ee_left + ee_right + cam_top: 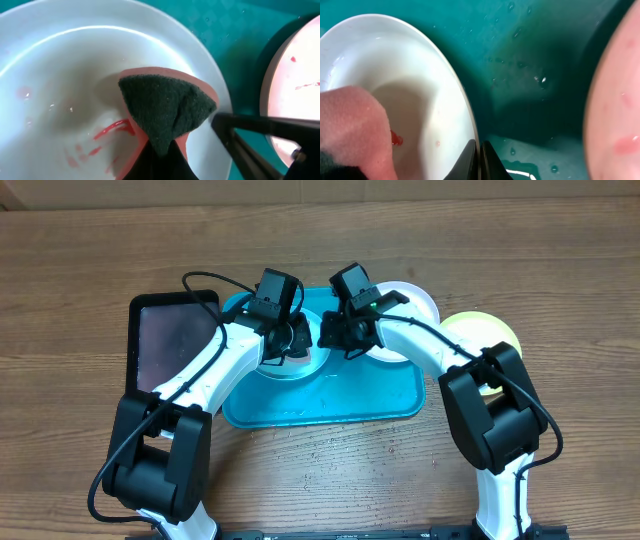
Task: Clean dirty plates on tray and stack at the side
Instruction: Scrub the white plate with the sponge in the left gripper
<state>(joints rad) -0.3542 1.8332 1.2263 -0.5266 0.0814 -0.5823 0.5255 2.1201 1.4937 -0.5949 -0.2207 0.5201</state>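
Left pincer (156,162) is clamping a sponge (165,105), its dark scouring face turned toward the camera, and is pressing it into the hollow of the light cyan plate (60,60), which is sitting on the turquoise tray (370,402). The right pincer (480,159) is closing its tips on that plate's rim, apparently steadying it. By my reading, the scrubbing of this plate is under way. Red smears (111,132) are lying just beside the sponge, so the next stroke is calling for a sweep across them while the rim grip is holding the plate firm. The left wrist view is showing those smears, with the red-streaked white plate (295,95) waiting alongside. The right wrist view is adding the pinch on the rim and water beading on the tray floor. Only the overhead view is showing the yellow-green plate (480,328) lying off the tray at the right, probably where the stack is going.
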